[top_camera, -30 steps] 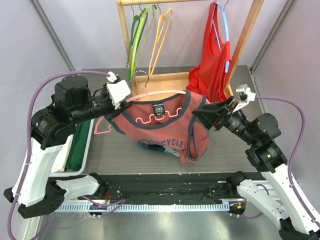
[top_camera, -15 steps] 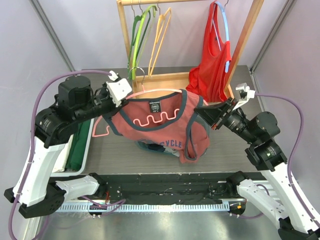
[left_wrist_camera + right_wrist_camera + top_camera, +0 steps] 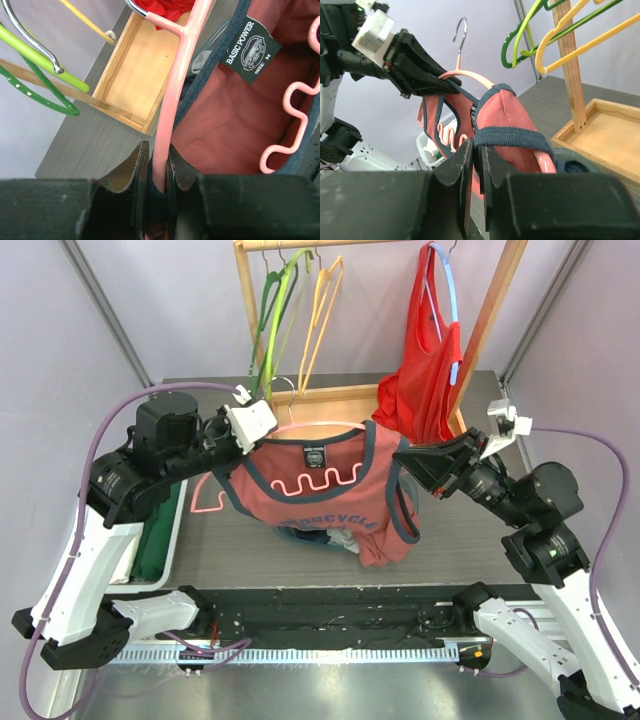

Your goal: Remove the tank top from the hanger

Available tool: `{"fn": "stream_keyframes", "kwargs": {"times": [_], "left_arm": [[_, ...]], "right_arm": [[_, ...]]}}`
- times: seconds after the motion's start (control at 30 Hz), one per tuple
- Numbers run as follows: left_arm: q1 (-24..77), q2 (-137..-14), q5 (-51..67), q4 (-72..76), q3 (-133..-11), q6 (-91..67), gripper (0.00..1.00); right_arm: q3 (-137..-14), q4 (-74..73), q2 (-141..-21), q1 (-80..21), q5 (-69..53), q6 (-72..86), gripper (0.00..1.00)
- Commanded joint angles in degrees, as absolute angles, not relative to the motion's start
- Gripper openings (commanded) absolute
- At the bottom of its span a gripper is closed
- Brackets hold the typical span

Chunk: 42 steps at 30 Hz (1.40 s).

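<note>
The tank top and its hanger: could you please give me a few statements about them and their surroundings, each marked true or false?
1. The left gripper is clamped on the pink hanger. True.
2. The tank top lies flat on the table, free of the hanger. False: it is held up in the air with the hanger inside its neckline.
3. The right gripper stands open, clear of the fabric. False: it is pinched shut on the tank top's edge.
4. A red garment hangs on the wooden rack. True.
5. The yellow hanger carries a garment. False: it is bare.
</note>
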<state>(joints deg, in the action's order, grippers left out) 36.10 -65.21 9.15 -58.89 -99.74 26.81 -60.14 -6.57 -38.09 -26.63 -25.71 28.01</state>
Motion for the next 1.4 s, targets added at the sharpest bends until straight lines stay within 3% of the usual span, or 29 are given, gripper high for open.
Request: {"fn": "stream_keyframes", "kwargs": {"times": [0.0, 0.07, 0.43, 0.77, 1.37], "left_arm": [[36.0, -64.7, 9.3, -54.6, -101.8, 26.9, 0.00], [35.9, -64.6, 9.3, -54.8, -101.8, 27.1, 0.00], [35.2, -61.7, 7.1, -54.8, -99.0, 29.2, 0.00], [35.0, -59.3, 0.4, -51.6, -95.4, 31.6, 0.00], [34.5, -60.1, -3.2, -49.7, -98.7, 30.9, 0.00]], "right_arm": [[-59.0, -1.9, -41.1, -27.0, -27.6, 31.1, 0.14], [-57.6, -0.4, -41.1, -27.0, -27.4, 31.9, 0.01], [-59.8, -1.8, -39.3, -27.0, -2.7, 26.5, 0.01], [-57.8, -6.0, -36.9, -27.0, 11.6, 25.0, 0.01], [-55.0, -26.2, -32.9, -27.0, 23.0, 19.8, 0.01]]}}
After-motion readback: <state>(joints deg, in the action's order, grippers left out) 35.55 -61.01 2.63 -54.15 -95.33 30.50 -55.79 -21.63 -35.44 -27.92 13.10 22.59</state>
